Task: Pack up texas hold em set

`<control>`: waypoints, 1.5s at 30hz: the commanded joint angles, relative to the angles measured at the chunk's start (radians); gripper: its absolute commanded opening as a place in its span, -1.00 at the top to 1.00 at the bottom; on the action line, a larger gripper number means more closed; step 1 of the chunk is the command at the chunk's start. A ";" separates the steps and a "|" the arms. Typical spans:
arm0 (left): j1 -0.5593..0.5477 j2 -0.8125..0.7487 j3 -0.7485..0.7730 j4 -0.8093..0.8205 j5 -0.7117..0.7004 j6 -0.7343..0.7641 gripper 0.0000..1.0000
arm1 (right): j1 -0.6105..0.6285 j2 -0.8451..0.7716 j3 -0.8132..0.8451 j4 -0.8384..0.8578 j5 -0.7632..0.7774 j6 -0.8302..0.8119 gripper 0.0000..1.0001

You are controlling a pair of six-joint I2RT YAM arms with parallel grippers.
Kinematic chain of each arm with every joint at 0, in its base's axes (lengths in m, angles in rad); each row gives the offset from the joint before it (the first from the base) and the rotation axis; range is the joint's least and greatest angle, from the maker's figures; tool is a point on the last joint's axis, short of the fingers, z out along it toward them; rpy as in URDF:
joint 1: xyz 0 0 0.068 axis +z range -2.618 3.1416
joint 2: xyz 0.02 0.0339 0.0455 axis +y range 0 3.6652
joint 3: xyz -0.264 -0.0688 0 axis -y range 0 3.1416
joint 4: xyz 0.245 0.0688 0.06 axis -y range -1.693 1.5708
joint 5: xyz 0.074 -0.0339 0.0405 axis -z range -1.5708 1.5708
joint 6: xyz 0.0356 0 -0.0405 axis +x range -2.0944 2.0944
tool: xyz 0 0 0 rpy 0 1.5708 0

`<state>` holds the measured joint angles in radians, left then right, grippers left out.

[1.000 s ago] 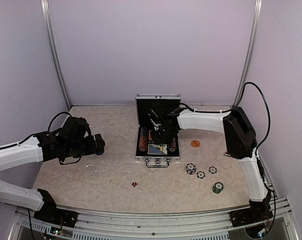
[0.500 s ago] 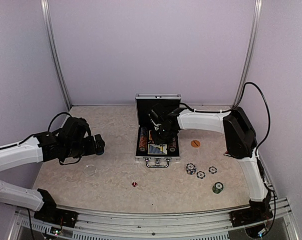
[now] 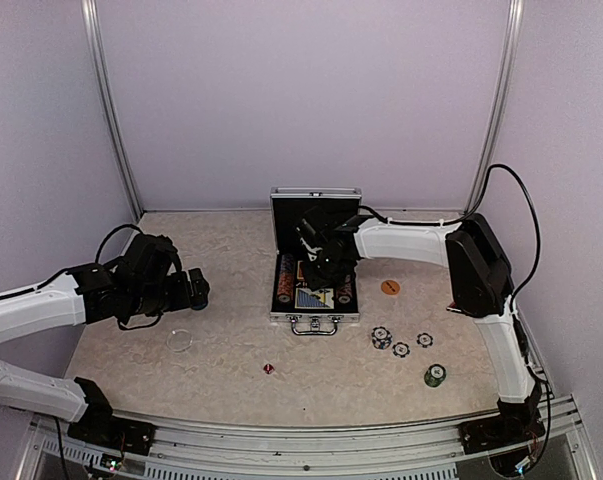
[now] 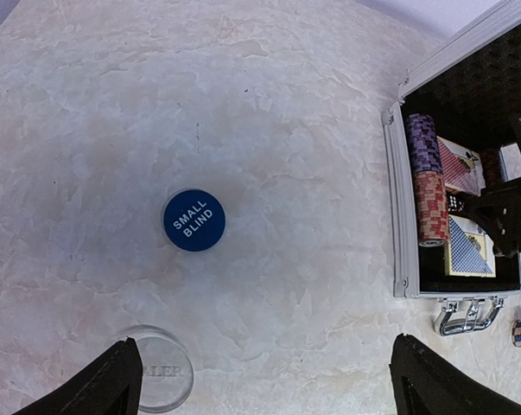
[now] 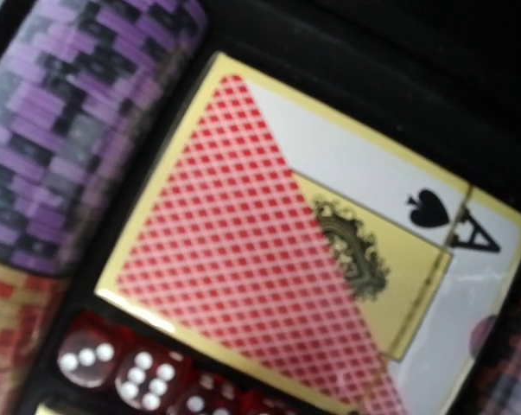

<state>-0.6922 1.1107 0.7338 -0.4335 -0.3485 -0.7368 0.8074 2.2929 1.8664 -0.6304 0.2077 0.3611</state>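
Note:
The silver case [image 3: 315, 318] lies open at the table's middle, lid upright. It holds purple chips [image 4: 422, 143], red chips [image 4: 431, 207], a red-backed card deck [image 5: 277, 251], a blue deck [image 4: 467, 255] and red dice [image 5: 130, 367]. My right gripper [image 3: 321, 265] hangs low inside the case, just over the red deck; its fingers do not show in the right wrist view. My left gripper [image 4: 273, 389] is open above bare table. A blue "small blind" disc [image 4: 193, 220] lies ahead of it and a clear dealer disc [image 4: 161, 380] sits by its left finger.
To the right of the case lie an orange disc [image 3: 390, 287], two loose striped chips [image 3: 401, 345], a short stack of striped chips and a short green chip stack [image 3: 435, 375]. One red die [image 3: 269, 368] sits in front of the case. Walls close in the table at the back and both sides.

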 commanded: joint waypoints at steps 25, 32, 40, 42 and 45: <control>0.006 0.011 0.023 0.023 0.000 -0.004 -0.98 | 0.369 -0.213 -0.136 -0.035 -0.112 -0.098 -0.23; 0.006 0.001 0.012 0.017 -0.006 -0.007 -0.98 | 0.418 -0.178 -0.162 -0.033 -0.169 -0.079 -0.19; 0.006 -0.008 0.000 0.021 -0.001 -0.013 -0.98 | 0.440 -0.140 -0.172 -0.038 -0.123 -0.040 -0.16; 0.006 -0.009 0.000 0.022 -0.001 -0.015 -0.98 | 0.440 -0.128 -0.175 -0.039 -0.111 -0.030 -0.16; 0.006 -0.011 -0.003 0.022 -0.001 -0.016 -0.98 | 0.440 -0.110 -0.175 -0.038 -0.108 -0.025 -0.14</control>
<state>-0.6922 1.1156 0.7357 -0.4286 -0.3481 -0.7403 1.2369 2.1456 1.7050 -0.6533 0.0761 0.3126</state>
